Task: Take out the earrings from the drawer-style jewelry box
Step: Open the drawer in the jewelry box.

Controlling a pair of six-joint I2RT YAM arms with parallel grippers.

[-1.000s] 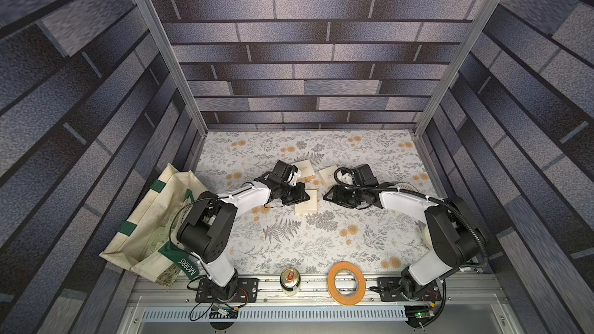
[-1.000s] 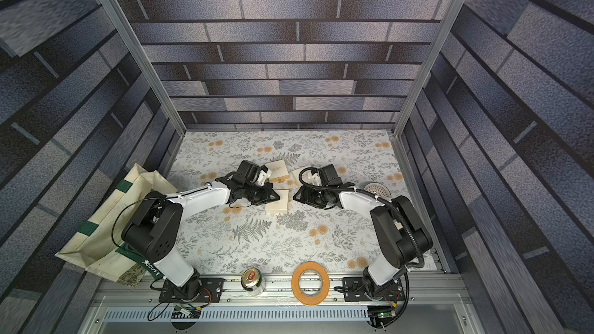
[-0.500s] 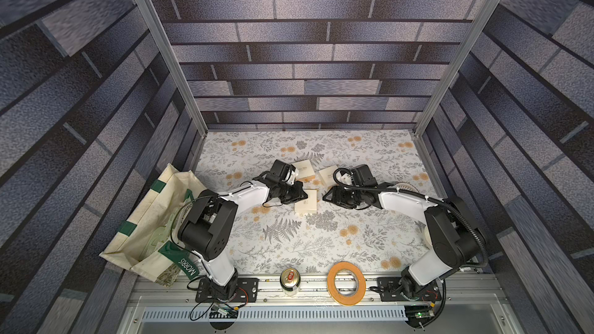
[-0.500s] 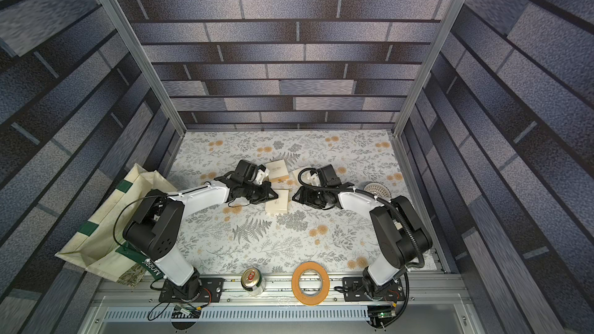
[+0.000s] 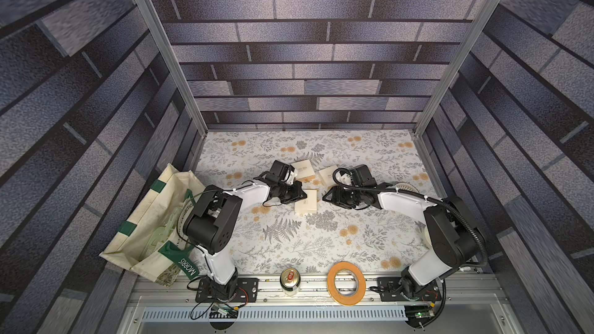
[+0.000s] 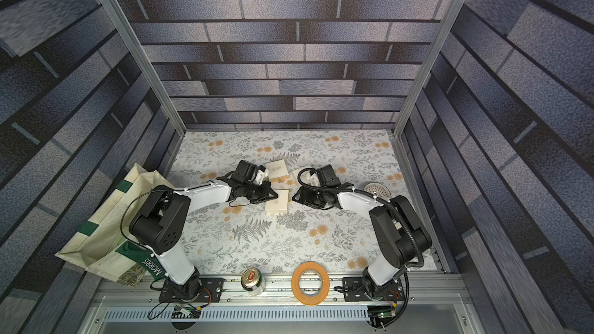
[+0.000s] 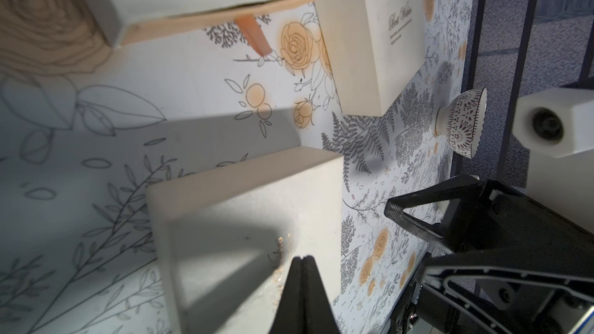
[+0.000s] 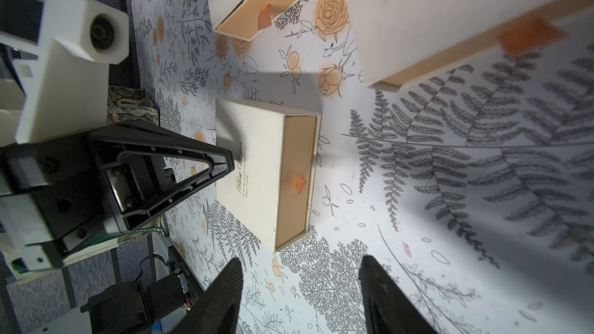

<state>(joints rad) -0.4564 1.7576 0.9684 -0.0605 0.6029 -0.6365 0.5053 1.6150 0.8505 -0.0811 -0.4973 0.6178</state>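
Three cream jewelry boxes lie on the floral cloth. The nearest box has its drawer front pushed in, with a small orange pull tab on it. My left gripper is shut, empty, with its tip on that box's top, beside the gold lettering. My right gripper is open, low over the cloth and a short way off, facing the drawer end. The earrings are out of view.
Two more cream boxes sit just behind, tabs toward the arms. A patterned bowl stands at the right. A can, a tape roll and a tote bag sit at the front and left.
The right gripper's jaws have drawn somewhat closer together. Both arms and the boxes stay nearly where they were.
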